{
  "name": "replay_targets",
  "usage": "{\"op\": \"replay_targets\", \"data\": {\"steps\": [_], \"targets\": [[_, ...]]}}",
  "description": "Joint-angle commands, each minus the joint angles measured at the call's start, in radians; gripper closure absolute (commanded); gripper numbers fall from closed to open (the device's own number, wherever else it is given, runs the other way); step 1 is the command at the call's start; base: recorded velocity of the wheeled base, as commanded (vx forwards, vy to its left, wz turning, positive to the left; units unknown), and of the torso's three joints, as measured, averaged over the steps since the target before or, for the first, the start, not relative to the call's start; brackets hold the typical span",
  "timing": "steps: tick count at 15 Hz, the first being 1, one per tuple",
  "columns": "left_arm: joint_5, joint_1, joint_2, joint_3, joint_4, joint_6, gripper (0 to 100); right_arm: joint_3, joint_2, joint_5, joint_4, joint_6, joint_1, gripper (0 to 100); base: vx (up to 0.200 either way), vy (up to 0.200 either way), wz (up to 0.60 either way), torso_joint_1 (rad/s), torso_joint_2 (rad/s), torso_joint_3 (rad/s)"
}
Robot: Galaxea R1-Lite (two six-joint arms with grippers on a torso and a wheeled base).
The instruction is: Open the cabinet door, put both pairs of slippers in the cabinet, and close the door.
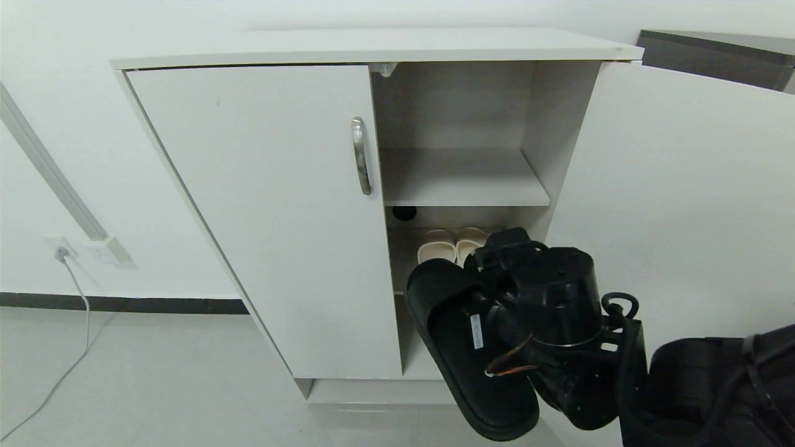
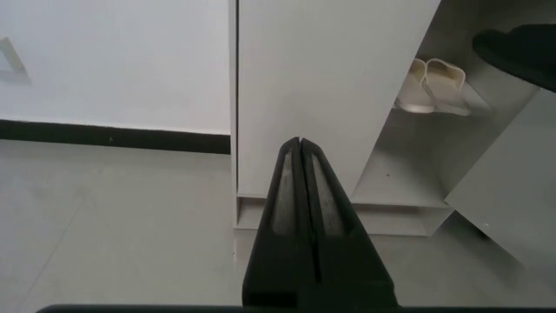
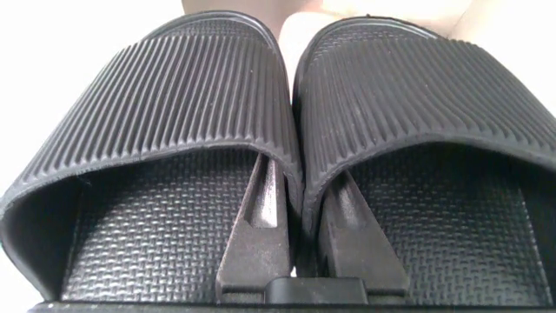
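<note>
Black ribbed rubber slippers (image 3: 174, 96) sit pinched as a pair in our right gripper (image 3: 302, 178), one finger inside each shoe pressing the two inner walls together. Our right arm holds them tilted, toes up, just before the opening of the white two-door cabinet (image 1: 372, 46). Our left gripper (image 2: 301, 156), fingers pressed together on nothing, hangs low over the grey tiled floor (image 2: 104, 226). Deeper in, past the swung-out right door (image 1: 671, 205), cream slippers (image 1: 453, 243) rest side by side on the lower shelf (image 1: 404, 248).

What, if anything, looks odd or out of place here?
Nothing looks damaged or spilled. The only oddity: the black slippers dangle tilted from the right arm's jaws before the open cabinet, while the cream slippers sit neatly side by side on a shelf inside.
</note>
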State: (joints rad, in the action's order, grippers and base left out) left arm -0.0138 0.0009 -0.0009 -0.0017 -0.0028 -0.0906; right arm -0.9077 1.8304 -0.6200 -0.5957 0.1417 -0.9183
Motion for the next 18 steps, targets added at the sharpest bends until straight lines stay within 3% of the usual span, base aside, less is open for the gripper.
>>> {"op": "replay_targets", "data": {"steps": [1,4,9,18], "targets": [[-0.002,0.001,0.001,0.0,0.0,0.0,100,-0.151,0.009,-0.05,0.146,0.064,-0.001,100,0.0,0.0,0.0,0.0,0.0,0.0],[-0.002,0.001,0.001,0.0,0.0,-0.001,100,-0.405,0.009,-0.099,0.436,0.145,-0.02,100,0.0,0.0,0.0,0.0,0.0,0.0],[-0.002,0.001,0.001,0.0,0.0,-0.001,100,-0.62,0.098,-0.261,0.521,0.139,-0.024,100,0.0,0.0,0.0,0.0,0.0,0.0],[-0.002,0.001,0.001,0.0,0.0,-0.001,100,-0.629,0.115,-0.271,0.521,0.139,-0.01,100,0.0,0.0,0.0,0.0,0.0,0.0]]}}
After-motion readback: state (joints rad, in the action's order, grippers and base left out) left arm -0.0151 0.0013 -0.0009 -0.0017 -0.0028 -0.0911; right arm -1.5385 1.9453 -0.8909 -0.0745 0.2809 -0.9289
